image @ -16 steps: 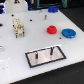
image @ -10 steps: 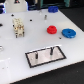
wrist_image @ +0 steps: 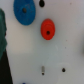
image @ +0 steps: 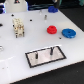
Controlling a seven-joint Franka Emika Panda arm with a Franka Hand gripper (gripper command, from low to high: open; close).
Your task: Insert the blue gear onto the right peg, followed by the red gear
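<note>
The blue gear point(image: 68, 33) lies flat on the white table at the exterior view's right. The red gear point(image: 51, 29) lies just beside it, toward the exterior view's left. The black-framed pale plate point(image: 59, 56) sits near the front, with two dark pins; the right peg point(image: 51, 51) stands bare, and so does its twin point(image: 37, 55). A dark blurred shape that I take for my gripper point(image: 19, 26) hangs at the back centre, far from both gears; its fingers are not resolvable. The wrist view shows the blue gear point(wrist_image: 24, 11) and the red gear point(wrist_image: 47, 28) but no fingers.
A dark-blue object point(image: 52, 8) sits at the table's back edge. A small pale post point(image: 45, 16) stands behind the red gear. The robot's white base point(image: 17, 3) is at the back left. The table's front edge runs just below the plate.
</note>
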